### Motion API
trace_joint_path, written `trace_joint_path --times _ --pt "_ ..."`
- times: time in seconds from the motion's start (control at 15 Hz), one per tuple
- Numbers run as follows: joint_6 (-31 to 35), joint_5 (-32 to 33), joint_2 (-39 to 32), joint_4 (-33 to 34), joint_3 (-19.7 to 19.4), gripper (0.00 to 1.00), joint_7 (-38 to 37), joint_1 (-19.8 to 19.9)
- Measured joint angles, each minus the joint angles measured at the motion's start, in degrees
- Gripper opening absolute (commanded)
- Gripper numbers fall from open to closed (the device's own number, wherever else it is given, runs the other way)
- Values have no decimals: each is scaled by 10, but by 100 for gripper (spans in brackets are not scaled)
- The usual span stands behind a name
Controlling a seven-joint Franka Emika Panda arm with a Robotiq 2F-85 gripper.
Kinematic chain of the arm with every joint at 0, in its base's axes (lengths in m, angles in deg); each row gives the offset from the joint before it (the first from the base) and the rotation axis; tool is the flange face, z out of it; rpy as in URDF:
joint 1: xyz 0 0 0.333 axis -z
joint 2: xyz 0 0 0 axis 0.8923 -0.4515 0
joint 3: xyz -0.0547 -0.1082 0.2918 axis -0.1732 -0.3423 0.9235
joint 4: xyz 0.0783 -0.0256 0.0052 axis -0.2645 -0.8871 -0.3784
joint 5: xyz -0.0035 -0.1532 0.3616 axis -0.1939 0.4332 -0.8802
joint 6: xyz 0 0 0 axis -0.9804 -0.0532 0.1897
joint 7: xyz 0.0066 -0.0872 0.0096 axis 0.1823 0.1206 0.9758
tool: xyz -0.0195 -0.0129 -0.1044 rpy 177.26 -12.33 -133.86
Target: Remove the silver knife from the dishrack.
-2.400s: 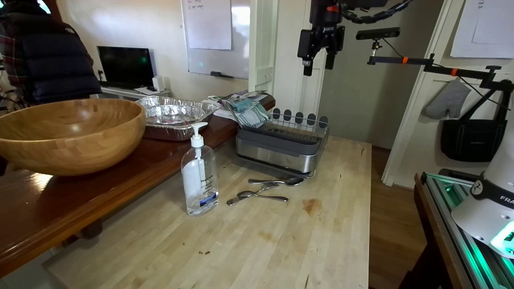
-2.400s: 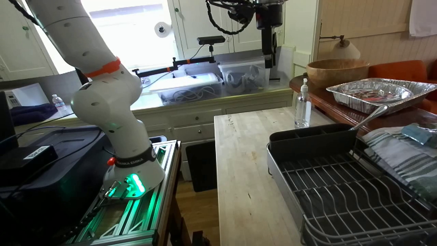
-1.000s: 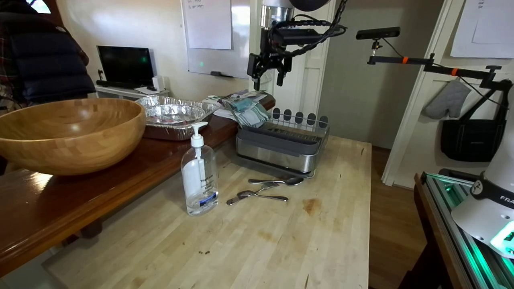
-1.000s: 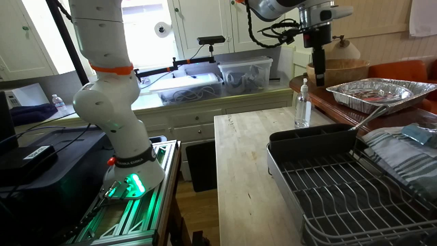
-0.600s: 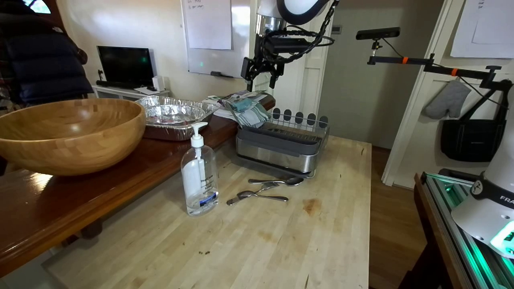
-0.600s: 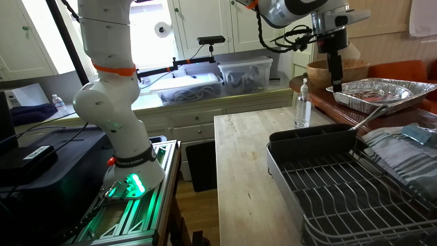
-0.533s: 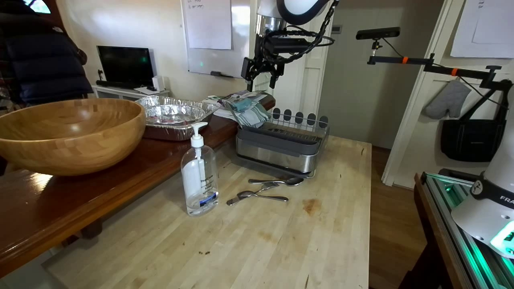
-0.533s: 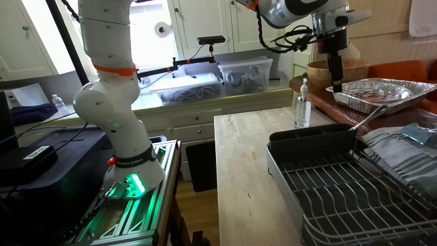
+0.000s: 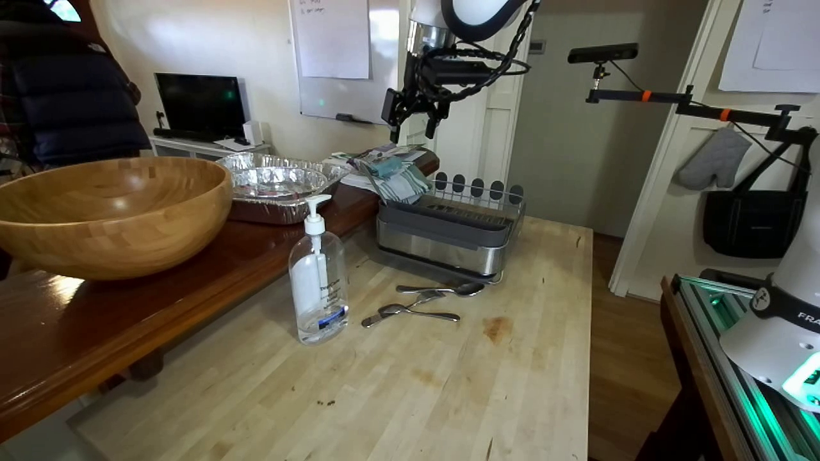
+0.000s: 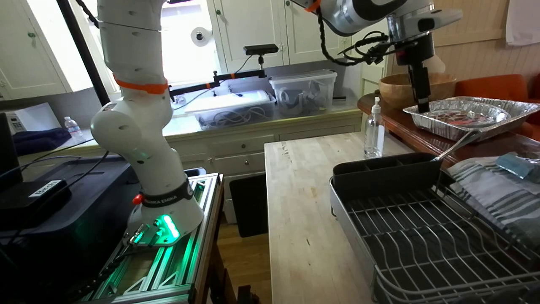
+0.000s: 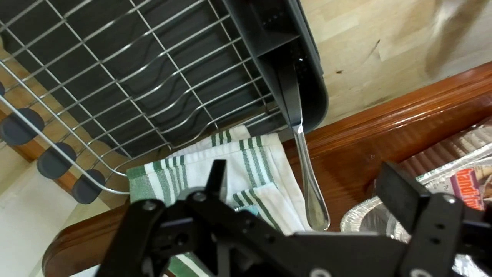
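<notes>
1. Knife, all silvery, is stood blade-down in the dishrack, held at a tilt in the end compartment of its dark caddy; the blade's tip is lost in shadow.
2. Its long axis is slanted: the handle is pointed upward and outward, past the caddy's end and out over the red-brown counter beside the dishrack.
3. Above the dishrack's level, the gripper is held with its fingers spread well apart and pointed downward, clear of the knife; in the wrist view the handle is framed between them.
4. Just beside the dishrack, on the counter, a green-striped towel is laid; farther off, a foil tray and a wooden bowl are set.
5. On the pale table under the dishrack, two spoons and a third utensil, crossed by one of them, are spread near the caddy side; also on that side, a clear pump bottle is stood upright.
</notes>
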Motion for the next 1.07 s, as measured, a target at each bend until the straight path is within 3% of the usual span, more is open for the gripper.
trace_joint_path --times 1.07 --pt "219 -82 -92 6 -7 100 197 13"
